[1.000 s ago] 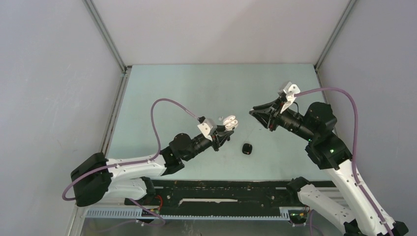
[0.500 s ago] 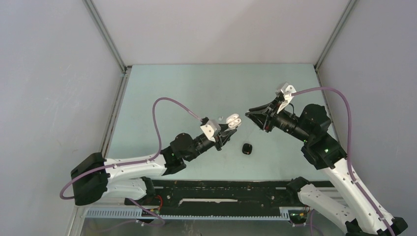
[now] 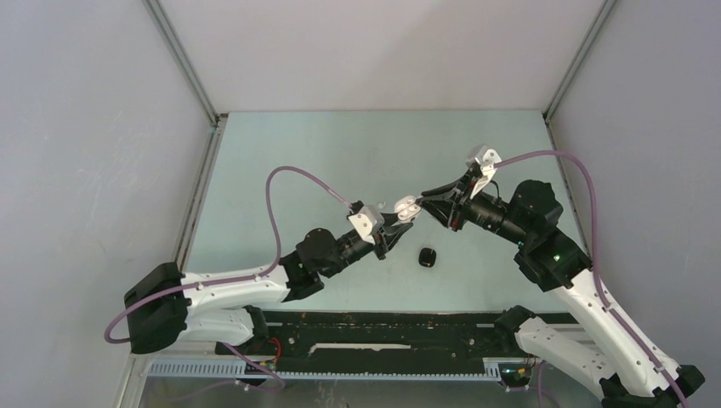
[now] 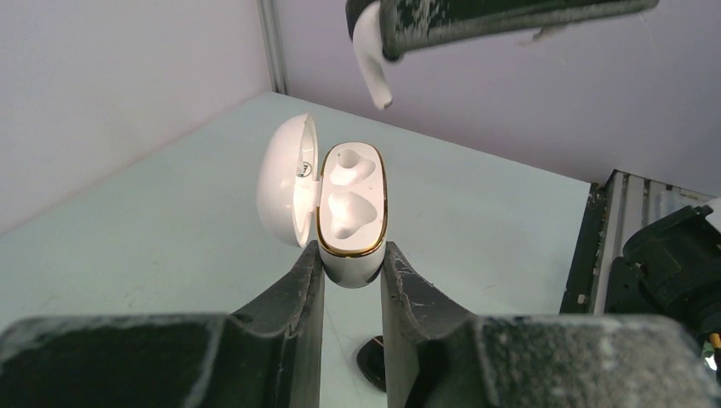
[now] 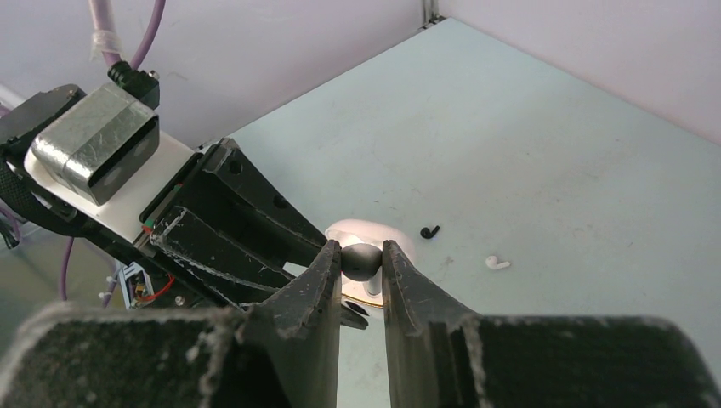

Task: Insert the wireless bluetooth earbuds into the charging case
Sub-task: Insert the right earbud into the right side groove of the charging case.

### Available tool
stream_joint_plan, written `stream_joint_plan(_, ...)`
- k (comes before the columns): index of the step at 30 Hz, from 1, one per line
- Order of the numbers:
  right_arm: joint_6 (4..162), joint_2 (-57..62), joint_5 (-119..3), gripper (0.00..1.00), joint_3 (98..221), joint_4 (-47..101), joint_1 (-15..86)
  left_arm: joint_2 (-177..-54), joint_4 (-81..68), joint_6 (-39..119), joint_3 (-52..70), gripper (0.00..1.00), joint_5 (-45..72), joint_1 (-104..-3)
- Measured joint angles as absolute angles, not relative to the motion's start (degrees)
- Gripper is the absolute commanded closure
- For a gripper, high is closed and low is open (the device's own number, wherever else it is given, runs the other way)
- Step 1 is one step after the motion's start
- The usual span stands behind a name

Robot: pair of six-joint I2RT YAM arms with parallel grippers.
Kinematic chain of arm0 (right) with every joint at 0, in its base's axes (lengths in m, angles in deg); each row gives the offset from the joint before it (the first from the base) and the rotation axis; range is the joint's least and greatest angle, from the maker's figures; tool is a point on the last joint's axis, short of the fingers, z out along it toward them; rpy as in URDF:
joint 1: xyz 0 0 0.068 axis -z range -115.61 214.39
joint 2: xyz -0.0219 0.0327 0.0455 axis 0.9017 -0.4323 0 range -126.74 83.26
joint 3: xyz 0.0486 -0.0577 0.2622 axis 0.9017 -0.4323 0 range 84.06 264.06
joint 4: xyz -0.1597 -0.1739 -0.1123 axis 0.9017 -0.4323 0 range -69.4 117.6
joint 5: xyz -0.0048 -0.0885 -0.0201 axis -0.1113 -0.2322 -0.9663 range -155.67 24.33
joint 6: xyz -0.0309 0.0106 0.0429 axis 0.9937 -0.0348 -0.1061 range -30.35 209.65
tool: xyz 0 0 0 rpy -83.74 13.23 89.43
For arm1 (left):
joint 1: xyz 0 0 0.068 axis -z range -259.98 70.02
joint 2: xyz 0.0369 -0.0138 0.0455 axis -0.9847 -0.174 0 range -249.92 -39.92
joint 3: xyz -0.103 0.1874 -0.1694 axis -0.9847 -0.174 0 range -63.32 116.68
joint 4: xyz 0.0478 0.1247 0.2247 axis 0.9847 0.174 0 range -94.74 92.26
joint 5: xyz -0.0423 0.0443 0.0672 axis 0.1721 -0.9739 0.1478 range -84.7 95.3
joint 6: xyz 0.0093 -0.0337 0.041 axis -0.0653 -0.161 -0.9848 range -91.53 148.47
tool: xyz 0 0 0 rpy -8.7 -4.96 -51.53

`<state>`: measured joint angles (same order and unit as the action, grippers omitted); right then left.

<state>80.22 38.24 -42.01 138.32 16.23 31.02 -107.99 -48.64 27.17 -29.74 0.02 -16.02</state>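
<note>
My left gripper (image 4: 351,255) is shut on the lower body of a white charging case (image 4: 350,200) with a gold rim. Its lid is swung open to the left and both sockets show bare. In the top view the case (image 3: 407,204) hangs above the table's middle. My right gripper (image 5: 361,255) is shut on a white earbud (image 5: 360,259). In the left wrist view that earbud (image 4: 371,72) hangs stem-down just above and beyond the open case, apart from it. A black earbud (image 5: 430,231) and a white earbud (image 5: 496,263) lie loose on the table.
A black pebble-like case (image 3: 428,257) lies on the pale green table (image 3: 340,153) just below the two grippers. It also shows between my left fingers (image 4: 371,361). Grey walls close in the table at the left, back and right.
My right gripper has moved left with the earbud until it hangs right at the open case. My left gripper has edged right and up with the case.
</note>
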Motion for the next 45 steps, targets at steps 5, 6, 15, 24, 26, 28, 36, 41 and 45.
stream_joint_plan(5,81.62,37.94,-42.16,1.0,137.93,16.6,30.3,-108.16,-48.88,29.14,-28.39,1.0,0.91,-15.97)
stream_joint_plan(6,81.77,37.94,-42.18,1.0,137.77,16.64,30.3,-108.19,-48.9,29.68,-28.23,1.0,1.07,-15.97)
stream_joint_plan(15,83.92,37.89,-42.62,1.0,137.23,17.49,30.0,-108.19,-49.16,31.63,-27.84,1.0,2.51,-15.97)
stream_joint_plan(24,85.16,37.87,-42.2,1.0,136.31,18.87,29.97,-108.19,-49.23,32.61,-27.84,1.0,2.49,-15.97)
stream_joint_plan(26,85.21,37.87,-41.79,1.0,136.29,18.98,29.97,-108.25,-49.27,32.81,-27.86,1.0,2.49,-15.97)
stream_joint_plan(28,85.18,37.87,-41.37,1.0,136.29,18.98,29.97,-108.29,-49.47,33.03,-27.84,1.0,2.42,-15.97)
stream_joint_plan(36,85.58,37.87,-40.45,1.0,136.29,18.91,29.95,-108.54,-50.32,33.14,-27.86,1.0,1.74,-15.97)
stream_joint_plan(41,86.49,37.87,-40.45,1.0,136.29,18.94,29.95,-108.56,-50.52,33.57,-27.86,1.0,1.37,-15.97)
stream_joint_plan(45,87.11,37.89,-40.48,1.0,136.05,19.13,29.95,-108.56,-50.67,33.9,-27.97,1.0,1.31,-15.97)
